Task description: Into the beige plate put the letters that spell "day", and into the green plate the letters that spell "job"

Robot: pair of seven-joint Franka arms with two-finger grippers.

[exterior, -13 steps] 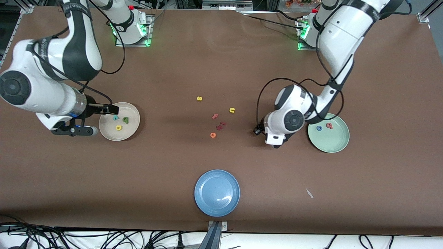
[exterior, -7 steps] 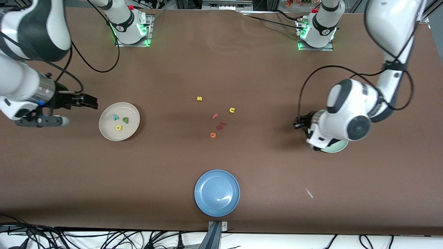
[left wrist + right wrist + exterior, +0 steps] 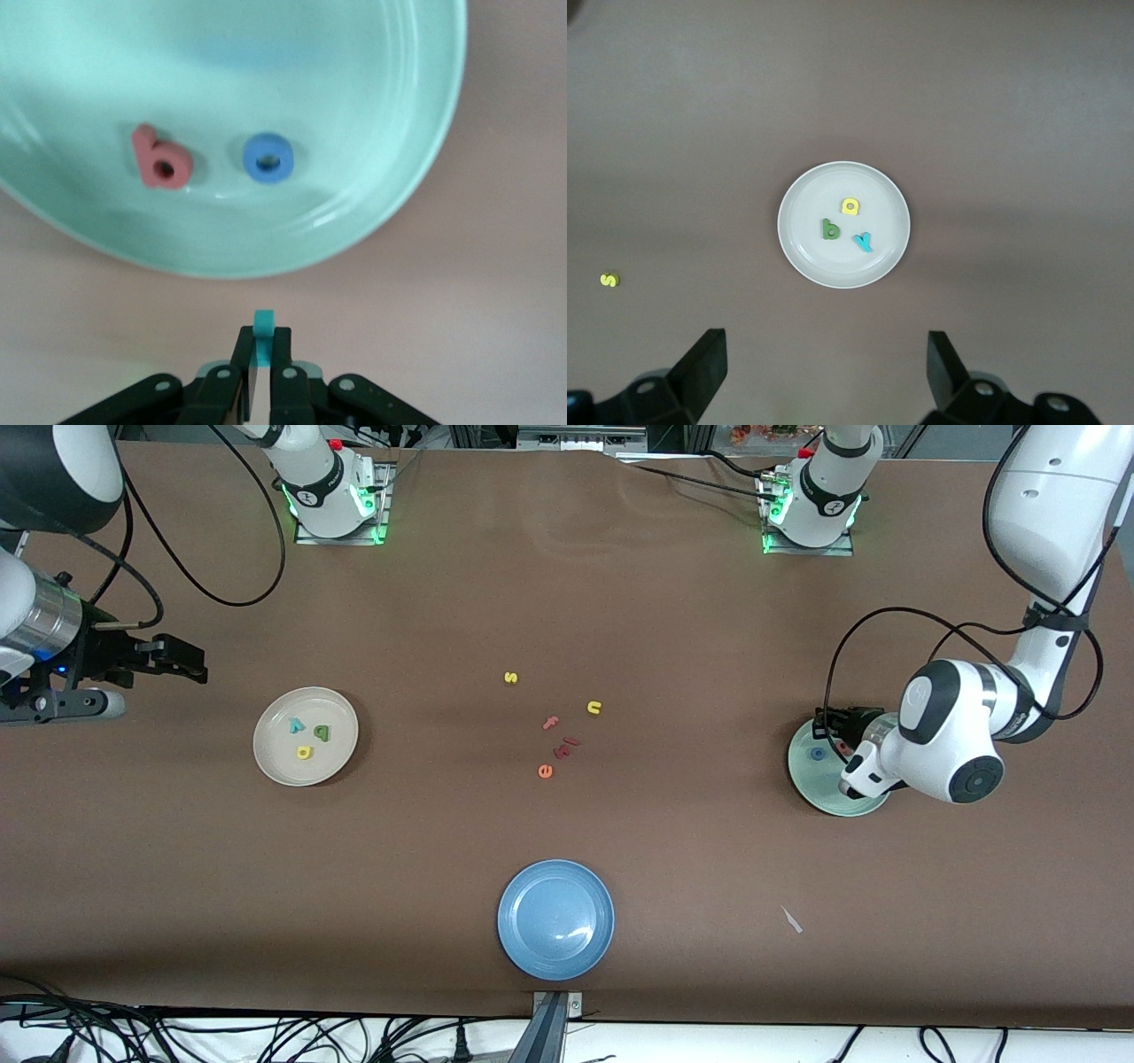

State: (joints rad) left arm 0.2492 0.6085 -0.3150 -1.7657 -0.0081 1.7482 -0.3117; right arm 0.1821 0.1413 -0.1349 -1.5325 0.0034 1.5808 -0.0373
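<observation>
The beige plate [image 3: 306, 766] [image 3: 833, 270] holds the yellow a [image 3: 304, 752] [image 3: 850, 206], dark green b [image 3: 321, 732] [image 3: 830, 230] and teal-blue y [image 3: 297, 725] [image 3: 863, 241]. My right gripper [image 3: 197, 666] [image 3: 824, 354] hangs open and empty, high up toward the right arm's end of the table, off to the side of this plate. The green plate [image 3: 811, 788] [image 3: 372, 97] holds the blue o [image 3: 817, 754] [image 3: 268, 158] and salmon b [image 3: 161, 161]. My left gripper [image 3: 826, 728] [image 3: 262, 338] is shut on the thin teal j [image 3: 263, 329], hovering just outside that plate's rim.
A blue plate [image 3: 555, 957] sits near the front edge. Loose letters lie mid-table: yellow s [image 3: 510, 677] [image 3: 609, 280], yellow u [image 3: 594, 708], pink f [image 3: 550, 723], orange e [image 3: 545, 771] and dark red bits [image 3: 567, 746]. A pale scrap [image 3: 791, 919] lies nearer the camera than the green plate.
The left arm has swung from the table's middle toward its own end, bringing its shut gripper to the green plate's rim. The right gripper has drawn back from the beige plate, still open.
</observation>
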